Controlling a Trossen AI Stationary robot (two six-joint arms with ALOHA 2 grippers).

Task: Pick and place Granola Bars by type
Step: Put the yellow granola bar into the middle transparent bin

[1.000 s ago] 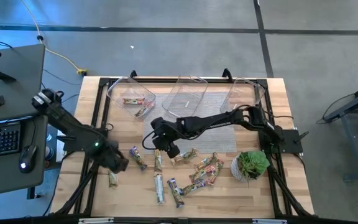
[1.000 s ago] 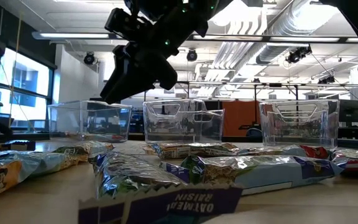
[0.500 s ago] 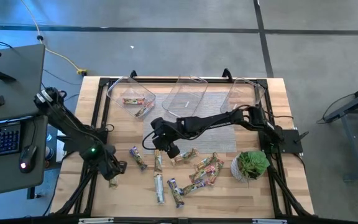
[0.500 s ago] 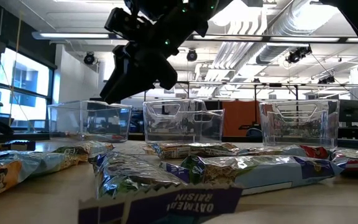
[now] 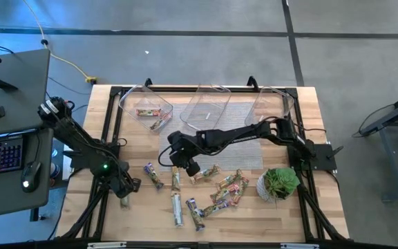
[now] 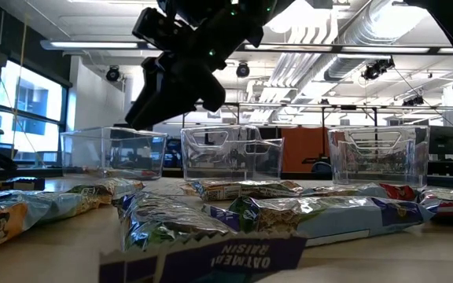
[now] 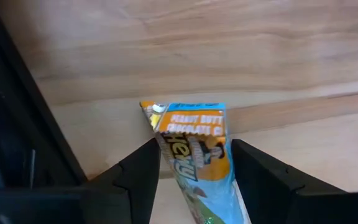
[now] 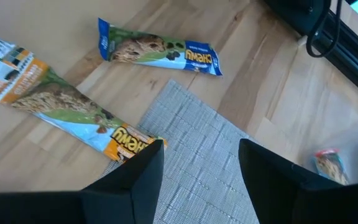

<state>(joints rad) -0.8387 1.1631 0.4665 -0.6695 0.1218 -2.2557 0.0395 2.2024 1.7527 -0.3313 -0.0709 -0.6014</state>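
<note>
Several granola bars (image 5: 220,190) lie flat and scattered on the near half of the wooden table, and fill the foreground of the low view (image 6: 234,212). My left gripper (image 5: 124,191) is low over one orange-and-blue bar (image 7: 194,152) near the table's left edge, open, a finger at each long side of it. My right gripper (image 5: 178,158) hangs open above the table's middle (image 6: 171,82). In its wrist view (image 8: 201,180) it is over the grey mat's edge, beside an orange-green bar (image 8: 73,112) and a blue-green bar (image 8: 160,50). My left gripper comes from above with its fingers (image 7: 145,171) across the orange-and-blue bar, near its printed end (image 7: 191,124). The bar lies flat on the table between them. I cannot tell whether the fingers touch it.
Three clear bins stand along the far edge (image 5: 147,107) (image 5: 209,104) (image 5: 271,104); the left one holds two bars. A grey mat (image 5: 233,131) lies before them. A small potted plant (image 5: 280,183) sits at the right. A black frame rail (image 7: 17,124) runs beside my left gripper.
My left gripper has moved mainly down, ending over the lone bar by the left edge, which still shows in part in the high view. My right arm has kept still, and no bar has moved.
</note>
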